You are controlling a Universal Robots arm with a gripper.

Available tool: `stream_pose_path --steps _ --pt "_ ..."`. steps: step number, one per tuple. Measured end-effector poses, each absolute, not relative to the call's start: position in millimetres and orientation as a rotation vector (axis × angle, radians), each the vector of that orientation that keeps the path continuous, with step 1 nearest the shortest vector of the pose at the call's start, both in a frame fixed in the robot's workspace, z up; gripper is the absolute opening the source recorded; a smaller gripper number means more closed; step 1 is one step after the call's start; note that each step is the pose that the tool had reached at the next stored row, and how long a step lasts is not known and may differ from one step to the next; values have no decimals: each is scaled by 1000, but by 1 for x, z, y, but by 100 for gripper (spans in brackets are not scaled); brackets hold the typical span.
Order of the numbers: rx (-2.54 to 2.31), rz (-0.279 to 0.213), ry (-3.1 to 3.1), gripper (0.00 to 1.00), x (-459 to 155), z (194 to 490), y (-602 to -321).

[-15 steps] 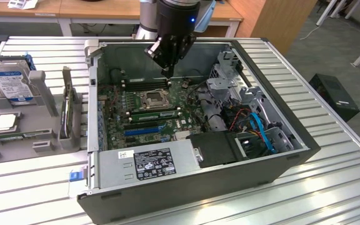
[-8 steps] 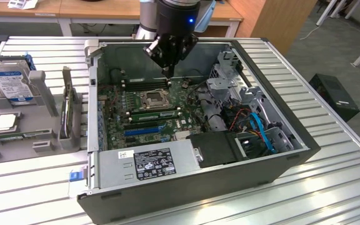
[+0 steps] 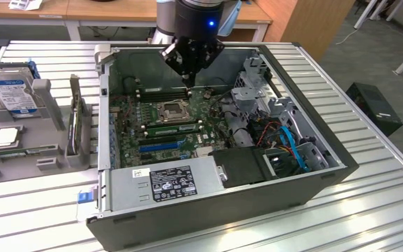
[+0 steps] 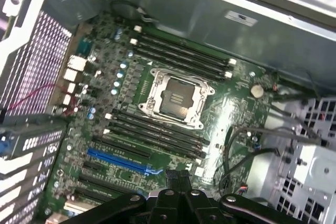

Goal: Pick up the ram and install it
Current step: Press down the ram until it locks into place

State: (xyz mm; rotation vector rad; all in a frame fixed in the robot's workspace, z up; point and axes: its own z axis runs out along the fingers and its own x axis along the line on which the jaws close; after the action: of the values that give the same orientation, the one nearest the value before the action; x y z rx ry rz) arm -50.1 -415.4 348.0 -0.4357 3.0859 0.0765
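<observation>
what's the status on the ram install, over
Claw shut, empty, hanging above the memory slots inside the open case. Green ram seated in a slot beside the CPU socket. Nothing blocking the claw.

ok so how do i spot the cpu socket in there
Look inside the open computer case at the green motherboard. The cpu socket sits mid-board between two banks of long black memory slots; it alone is square with a silver metal frame.

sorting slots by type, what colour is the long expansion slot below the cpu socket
Blue; the expansion slot shows best in the wrist view.
</observation>
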Motion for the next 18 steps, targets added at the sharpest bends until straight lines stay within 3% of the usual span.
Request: stream_pose_path --steps 18 --pt "-43 71 3110 11 -50 348 -415"
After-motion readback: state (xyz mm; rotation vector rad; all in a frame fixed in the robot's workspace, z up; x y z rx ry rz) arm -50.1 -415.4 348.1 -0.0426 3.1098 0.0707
